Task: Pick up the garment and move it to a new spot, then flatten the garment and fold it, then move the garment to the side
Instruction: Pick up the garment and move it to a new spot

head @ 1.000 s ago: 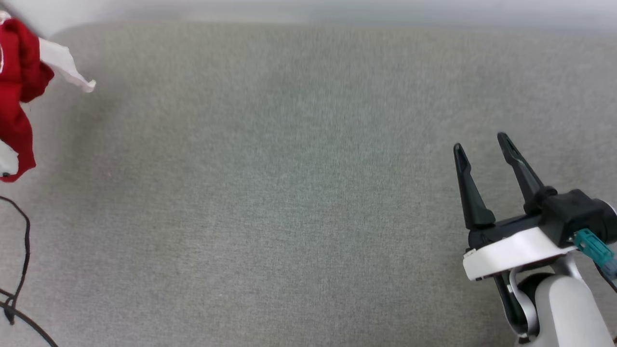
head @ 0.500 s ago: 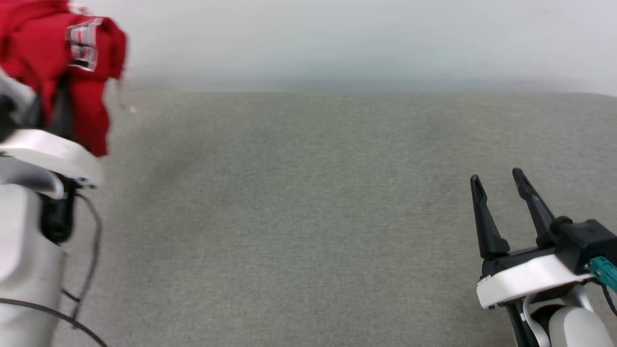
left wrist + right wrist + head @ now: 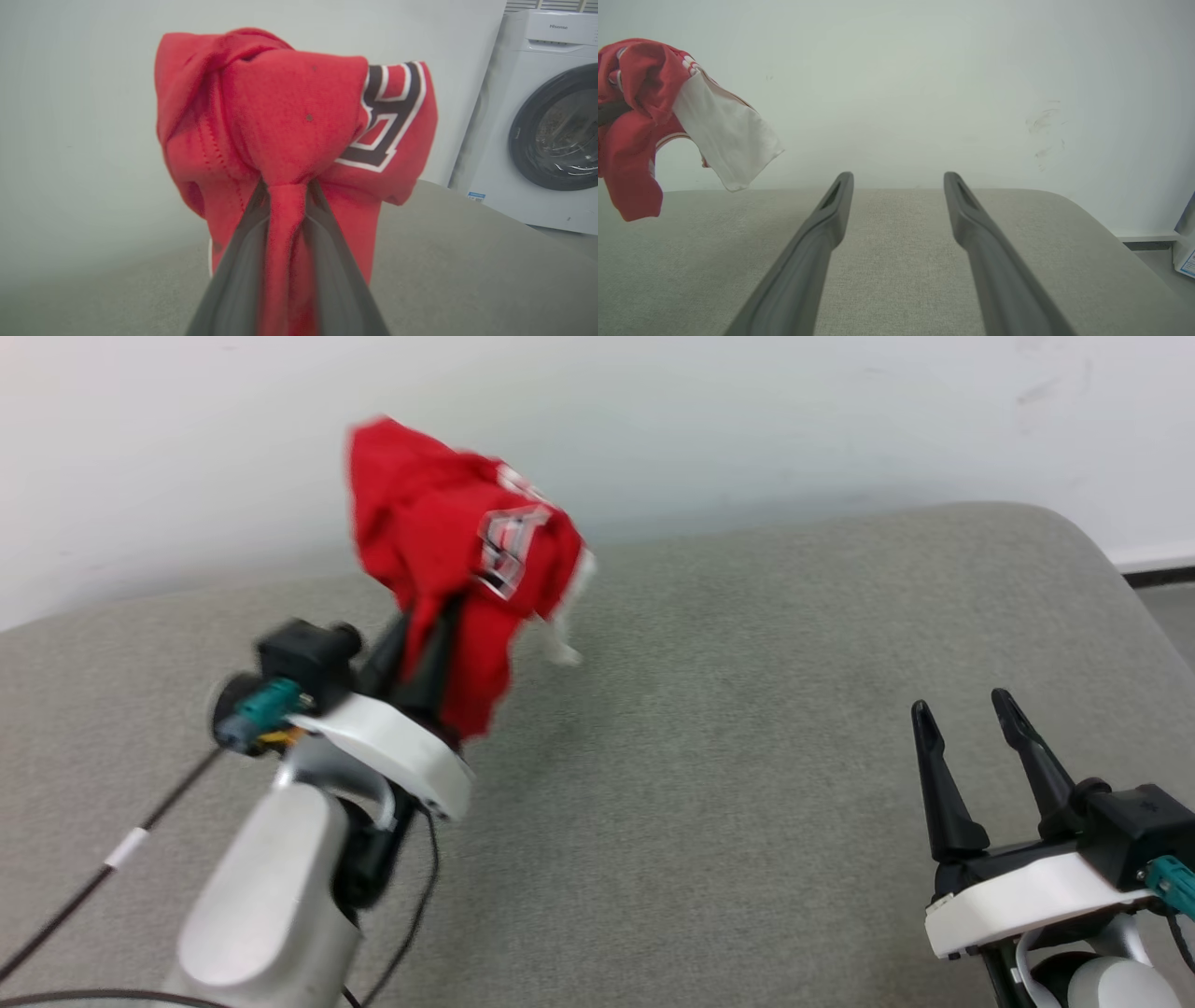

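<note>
The garment hangs pinched in the left gripper (right gripper spread apart).

Look, your jersey shirt is bright red. Its sleeve is white, with thin red and white stripes by its edge. The big letter is black with a white line around it. The left gripper and right gripper have dark grey fingers and white wrists. The cloth-covered surface is speckled grey. The washing machine is white with a dark round door.
</note>
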You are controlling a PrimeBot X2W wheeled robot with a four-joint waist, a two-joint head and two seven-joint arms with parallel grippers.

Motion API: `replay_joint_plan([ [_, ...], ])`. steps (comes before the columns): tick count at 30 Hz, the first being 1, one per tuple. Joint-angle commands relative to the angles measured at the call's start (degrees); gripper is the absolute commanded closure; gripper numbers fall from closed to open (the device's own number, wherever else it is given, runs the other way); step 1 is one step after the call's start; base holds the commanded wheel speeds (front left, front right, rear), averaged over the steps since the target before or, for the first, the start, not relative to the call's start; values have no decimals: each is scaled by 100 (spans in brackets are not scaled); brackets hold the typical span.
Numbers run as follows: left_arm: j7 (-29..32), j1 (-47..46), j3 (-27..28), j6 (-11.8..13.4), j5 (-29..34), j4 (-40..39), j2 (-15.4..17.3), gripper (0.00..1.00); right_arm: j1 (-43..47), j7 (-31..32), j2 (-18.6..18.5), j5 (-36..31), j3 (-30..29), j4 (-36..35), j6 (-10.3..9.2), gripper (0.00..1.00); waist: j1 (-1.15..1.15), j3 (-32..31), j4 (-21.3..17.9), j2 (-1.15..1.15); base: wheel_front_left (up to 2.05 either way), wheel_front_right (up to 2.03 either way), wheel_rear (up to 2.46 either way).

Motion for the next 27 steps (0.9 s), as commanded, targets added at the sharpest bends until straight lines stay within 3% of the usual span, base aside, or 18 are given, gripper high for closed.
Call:
replay_joint_plan([
  [1,48,180,-149,-41,-5,-64,-109,100,71,7,7,46,26,-33,-2,0,1,87,-245,0,0,0,0],
  [8,208,769,-807,-161,0,122,-397,100,65,-75,8,157,75,-10,-2,0,1,357,-513,0,0,0,0],
  [18,472,1387,-1258,-139,118,566,-238,99,-70,-209,8,250,161,141,-2,0,1,569,-564,0,0,0,0],
  [20,478,1392,-1306,-128,155,544,-245,0,-81,-216,8,247,148,160,-2,0,1,569,-521,0,0,0,0],
  [27,70,1336,-1235,13,209,192,-309,0,-58,-186,7,195,108,205,-2,0,1,387,-323,0,0,0,0],
])
